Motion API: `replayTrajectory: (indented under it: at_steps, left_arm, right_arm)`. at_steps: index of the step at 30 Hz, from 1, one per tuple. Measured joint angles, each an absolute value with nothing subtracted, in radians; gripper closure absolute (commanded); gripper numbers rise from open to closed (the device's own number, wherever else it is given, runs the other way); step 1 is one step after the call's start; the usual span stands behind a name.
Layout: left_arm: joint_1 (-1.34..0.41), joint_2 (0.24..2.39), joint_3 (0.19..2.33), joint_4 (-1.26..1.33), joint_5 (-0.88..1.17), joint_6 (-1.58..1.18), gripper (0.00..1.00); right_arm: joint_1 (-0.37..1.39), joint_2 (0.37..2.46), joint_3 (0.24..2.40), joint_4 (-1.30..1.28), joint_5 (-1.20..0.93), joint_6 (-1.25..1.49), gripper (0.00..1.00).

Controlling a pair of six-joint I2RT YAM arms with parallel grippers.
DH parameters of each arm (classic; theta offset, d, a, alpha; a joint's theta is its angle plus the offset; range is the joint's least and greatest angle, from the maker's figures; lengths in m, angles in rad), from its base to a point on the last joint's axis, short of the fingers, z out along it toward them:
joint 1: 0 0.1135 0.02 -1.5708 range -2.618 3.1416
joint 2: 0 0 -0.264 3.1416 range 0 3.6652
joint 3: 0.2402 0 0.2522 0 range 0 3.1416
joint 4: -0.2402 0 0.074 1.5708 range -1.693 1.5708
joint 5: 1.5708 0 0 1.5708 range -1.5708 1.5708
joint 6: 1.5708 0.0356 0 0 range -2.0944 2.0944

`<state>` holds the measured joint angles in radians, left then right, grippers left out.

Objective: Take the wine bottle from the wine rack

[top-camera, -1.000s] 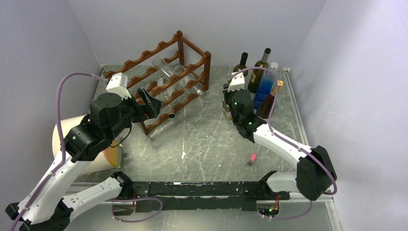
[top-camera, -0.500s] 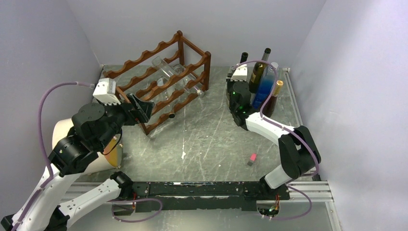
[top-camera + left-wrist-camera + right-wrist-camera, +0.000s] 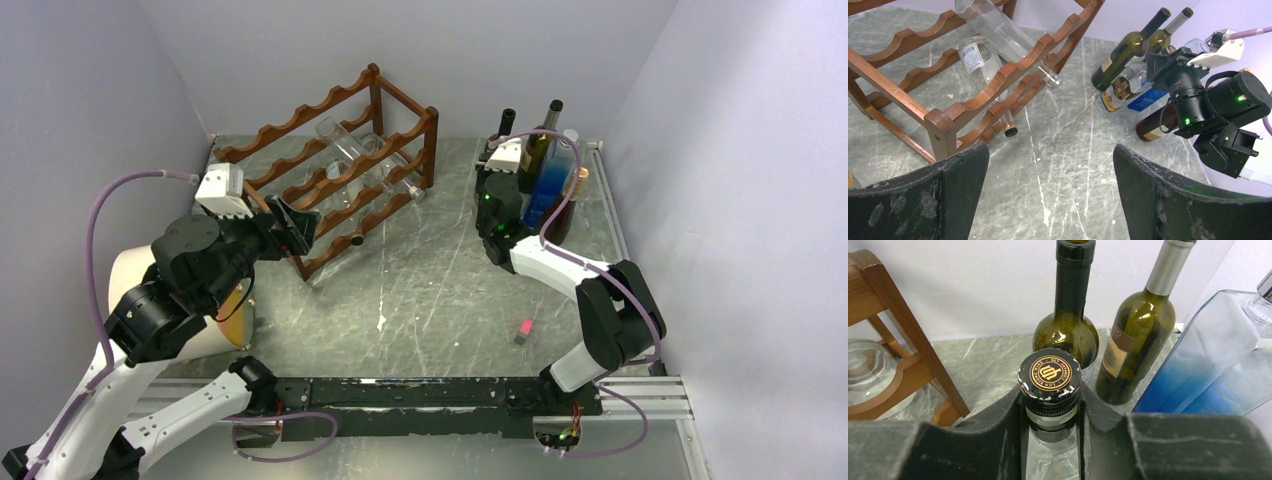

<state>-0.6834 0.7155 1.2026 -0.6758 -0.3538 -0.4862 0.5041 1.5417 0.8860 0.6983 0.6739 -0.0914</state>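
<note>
The reddish-brown wine rack [image 3: 330, 170] stands at the back left of the table and also shows in the left wrist view [image 3: 948, 107]. Clear bottles [image 3: 345, 150] lie on its rails [image 3: 993, 30]. My left gripper [image 3: 292, 225] is open and empty, just off the rack's near left corner post. My right gripper [image 3: 492, 178] is at the back right, away from the rack. It is shut on the neck of an upright clear bottle with a black and gold cap [image 3: 1049, 372], its fingers [image 3: 1008, 440] on both sides.
Two green bottles [image 3: 1070, 330] [image 3: 1135, 340], a blue square bottle [image 3: 552, 185] and a brown bottle [image 3: 565, 205] stand packed at the back right. A small pink object [image 3: 524, 328] lies near the front. A beige cylinder [image 3: 130, 270] sits at the left, under my left arm.
My right arm moved back toward the bottle group at the back right. My left arm barely moved and stays by the rack; both are nearly still over the last half second.
</note>
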Motion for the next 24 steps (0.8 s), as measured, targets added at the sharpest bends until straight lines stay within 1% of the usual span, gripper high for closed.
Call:
replayTrajectory:
  at_steps: [3, 5, 9, 12, 14, 18, 19, 24]
  left_arm:
    - [-0.683, 0.715, 1.201, -0.676, -0.354, -0.488, 0.03]
    - [-0.683, 0.714, 1.201, -0.677, -0.353, -0.493, 0.03]
    - [-0.683, 0.714, 1.201, -0.677, -0.353, -0.506, 0.05]
    - [-0.683, 0.712, 1.197, -0.677, -0.351, -0.521, 0.05]
    - [-0.683, 0.707, 1.192, -0.678, -0.347, -0.535, 0.05]
    - [-0.683, 0.694, 1.180, -0.680, -0.336, -0.565, 0.05]
    - [-0.683, 0.691, 1.179, -0.681, -0.332, -0.575, 0.05]
    - [-0.683, 0.675, 1.163, -0.684, -0.311, -0.627, 0.05]
  right_arm:
    - [0.503, 1.542, 0.880, 0.707, 0.679, -0.081, 0.66]
    - [0.503, 1.542, 0.880, 0.707, 0.682, -0.074, 0.53]
    - [0.503, 1.534, 0.880, 0.699, 0.673, -0.049, 0.31]
    - [0.503, 1.503, 0.881, 0.658, 0.663, -0.039, 0.19]
    - [0.503, 1.473, 0.884, 0.619, 0.655, -0.032, 0.13]
    - [0.503, 1.407, 0.921, 0.502, 0.615, -0.013, 0.05]
    - [0.503, 1.388, 0.931, 0.469, 0.599, -0.006, 0.02]
    - [0.515, 1.280, 0.958, 0.316, 0.514, 0.025, 0.00]
